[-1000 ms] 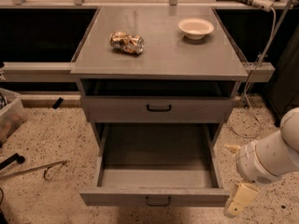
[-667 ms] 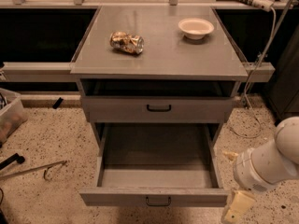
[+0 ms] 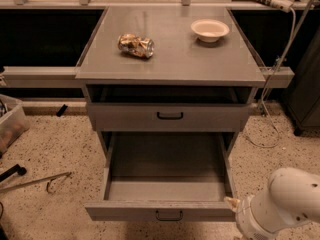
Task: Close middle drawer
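The white arm (image 3: 289,206) has sunk lower and swung inward. The tool (image 3: 231,202), a second ago hanging clear to the right, now shows only a pale tip at the front right corner of the middle drawer (image 3: 165,184); contact is unclear. The drawer has not budged and stands fully pulled out beneath the front edge of the counter (image 3: 175,59), so the push seems still ahead. The tool is open.

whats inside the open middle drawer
The middle drawer shows only a bare grey floor where visible. Its rear part is covered by the upper drawer. The tool sits by its front right corner.
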Tool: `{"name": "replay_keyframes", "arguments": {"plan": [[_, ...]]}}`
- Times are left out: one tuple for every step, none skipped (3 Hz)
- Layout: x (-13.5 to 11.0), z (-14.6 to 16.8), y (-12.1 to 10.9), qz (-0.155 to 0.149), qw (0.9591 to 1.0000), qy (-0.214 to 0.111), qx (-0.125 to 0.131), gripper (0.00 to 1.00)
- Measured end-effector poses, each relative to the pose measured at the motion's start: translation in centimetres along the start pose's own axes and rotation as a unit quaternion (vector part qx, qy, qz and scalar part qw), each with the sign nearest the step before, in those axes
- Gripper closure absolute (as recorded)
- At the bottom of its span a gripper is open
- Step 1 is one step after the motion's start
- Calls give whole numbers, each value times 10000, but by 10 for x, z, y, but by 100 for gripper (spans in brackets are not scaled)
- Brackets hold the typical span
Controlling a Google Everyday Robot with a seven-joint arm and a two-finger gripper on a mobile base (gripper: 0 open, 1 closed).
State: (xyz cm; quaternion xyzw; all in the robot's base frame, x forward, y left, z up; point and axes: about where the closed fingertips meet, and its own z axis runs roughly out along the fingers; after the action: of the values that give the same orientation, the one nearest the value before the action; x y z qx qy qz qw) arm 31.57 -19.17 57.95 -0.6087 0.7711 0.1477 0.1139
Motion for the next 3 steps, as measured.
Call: {"name": "replay_keyframes", "arguments": {"plan": [[3, 49, 9, -111, 9991, -150, -373, 0], [3, 98, 9, -243, 9960, -441, -734, 0], [4, 101, 9, -235, 9958, -458, -753, 0]]}}
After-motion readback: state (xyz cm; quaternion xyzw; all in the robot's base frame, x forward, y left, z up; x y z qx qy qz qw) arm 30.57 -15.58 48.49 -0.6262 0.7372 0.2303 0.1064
